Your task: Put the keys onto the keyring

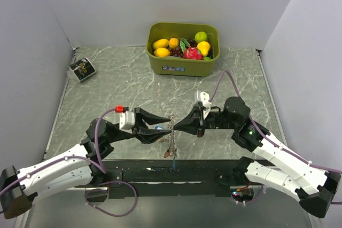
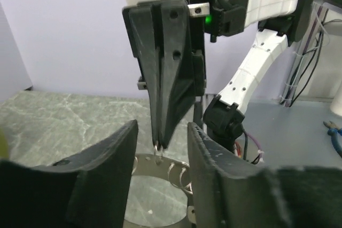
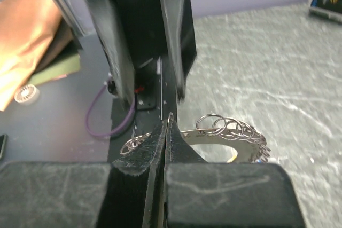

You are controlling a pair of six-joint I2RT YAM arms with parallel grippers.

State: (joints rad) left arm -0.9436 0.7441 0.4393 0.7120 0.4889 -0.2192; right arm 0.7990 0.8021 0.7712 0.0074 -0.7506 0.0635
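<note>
Got right gripper (image 3: 169,125) clamped on a tiny loop of the keyring (image 3: 231,132), left gripper (image 2: 161,127) spread apart around it. Can't make out keys, too small.

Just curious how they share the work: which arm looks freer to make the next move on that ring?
Probably the left. Its left pincer stands open right beside the keyring, gripping nothing, while the right pincer is shut on one of the keyring's small loops, so it is occupied.
</note>
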